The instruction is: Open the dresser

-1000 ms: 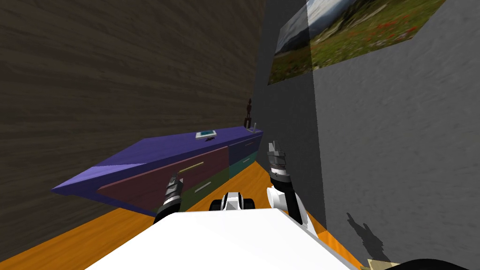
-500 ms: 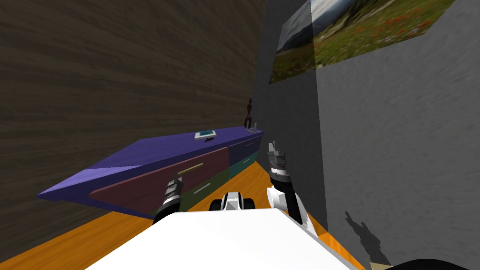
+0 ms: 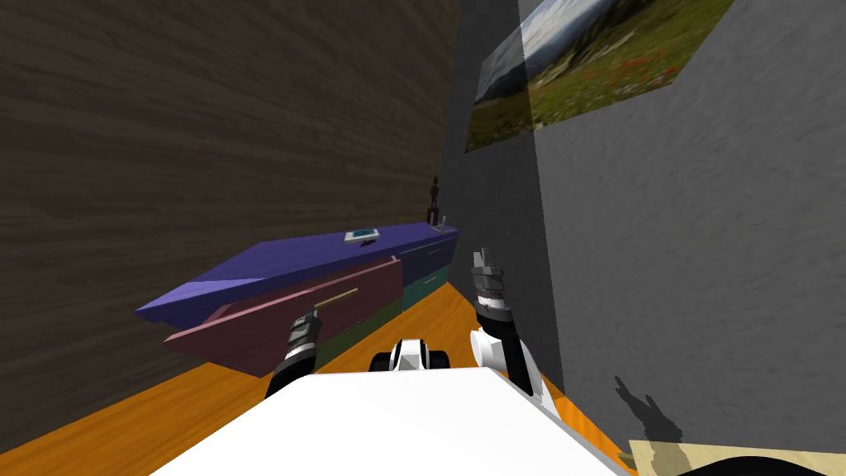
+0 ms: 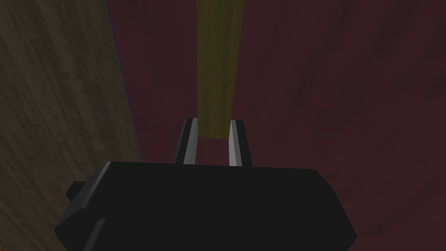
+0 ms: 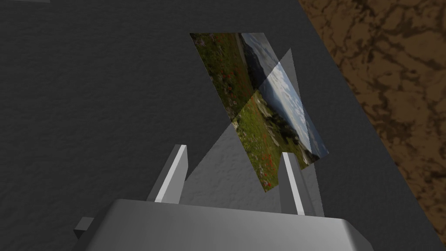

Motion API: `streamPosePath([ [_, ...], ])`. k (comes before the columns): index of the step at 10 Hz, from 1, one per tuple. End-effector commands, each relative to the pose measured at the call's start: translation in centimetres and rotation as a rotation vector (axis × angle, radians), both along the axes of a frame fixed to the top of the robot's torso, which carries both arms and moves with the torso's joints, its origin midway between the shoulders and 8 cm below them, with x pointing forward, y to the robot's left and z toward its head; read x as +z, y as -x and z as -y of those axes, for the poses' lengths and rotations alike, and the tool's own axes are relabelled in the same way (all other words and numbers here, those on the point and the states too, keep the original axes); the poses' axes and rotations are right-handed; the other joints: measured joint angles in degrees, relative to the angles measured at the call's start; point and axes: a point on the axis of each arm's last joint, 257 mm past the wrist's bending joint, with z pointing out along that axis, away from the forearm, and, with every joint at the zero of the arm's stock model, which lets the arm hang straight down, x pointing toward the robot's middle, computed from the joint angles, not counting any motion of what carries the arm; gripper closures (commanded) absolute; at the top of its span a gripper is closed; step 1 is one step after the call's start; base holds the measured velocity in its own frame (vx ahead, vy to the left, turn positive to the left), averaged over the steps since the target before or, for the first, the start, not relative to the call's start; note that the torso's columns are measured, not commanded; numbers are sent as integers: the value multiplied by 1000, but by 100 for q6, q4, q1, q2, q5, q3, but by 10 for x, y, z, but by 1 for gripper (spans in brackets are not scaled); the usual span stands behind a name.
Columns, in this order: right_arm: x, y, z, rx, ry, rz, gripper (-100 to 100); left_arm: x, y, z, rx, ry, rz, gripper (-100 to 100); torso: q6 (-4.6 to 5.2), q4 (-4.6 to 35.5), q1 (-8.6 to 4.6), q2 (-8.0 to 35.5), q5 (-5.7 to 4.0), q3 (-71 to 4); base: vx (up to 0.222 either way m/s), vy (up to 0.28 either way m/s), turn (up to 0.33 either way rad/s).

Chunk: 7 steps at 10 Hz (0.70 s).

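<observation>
The dresser [image 3: 330, 256] is standing along the brown wall [image 3: 206, 124], its maroon drawer [image 3: 264, 326] jutting out past the dresser's front edge. The left gripper [image 4: 213, 124] is clamping the near end of the drawer's yellow handle [image 4: 216, 65]. The right gripper [image 5: 235, 150] is pointing up beside the grey wall [image 3: 702, 248], fingers spread apart.

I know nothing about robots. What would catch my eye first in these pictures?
First, the long dresser with its blue-purple top along the brown wall, its maroon drawer standing partly pulled out. The left gripper is shut on that drawer's yellowish handle. On the grey wall to the robot's right hangs a big landscape picture, and the right gripper is held up, open, before that wall.
</observation>
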Motion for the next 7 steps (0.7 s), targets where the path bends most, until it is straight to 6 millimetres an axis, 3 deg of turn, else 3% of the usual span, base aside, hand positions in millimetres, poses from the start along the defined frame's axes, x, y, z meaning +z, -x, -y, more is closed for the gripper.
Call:
streamPosePath([
  [1, 0, 0, 0, 0, 0, 0, 0, -3, 2, 2, -2, 4, -10, 100, -1, 4, 11, -25, -11, -16, -99, -55, 9],
  [5, 0, 0, 0, 0, 0, 0, 0, 0, 2, 2, -5, -1, -6, 100, 4, -2, -6, -2, 2, 2, -148, -109, 18],
  [6, 0, 0, 0, 0, 0, 0, 0, 9, -1, -5, -5, 0, -11, -100, 5, 4, 12, -32, -11, -21, -35, -43, 10],
  [7, 0, 0, 0, 0, 0, 0, 0, 15, -4, -9, -5, -1, -11, -100, 3, 6, 1, -31, -19, -25, -19, -49, 12],
])
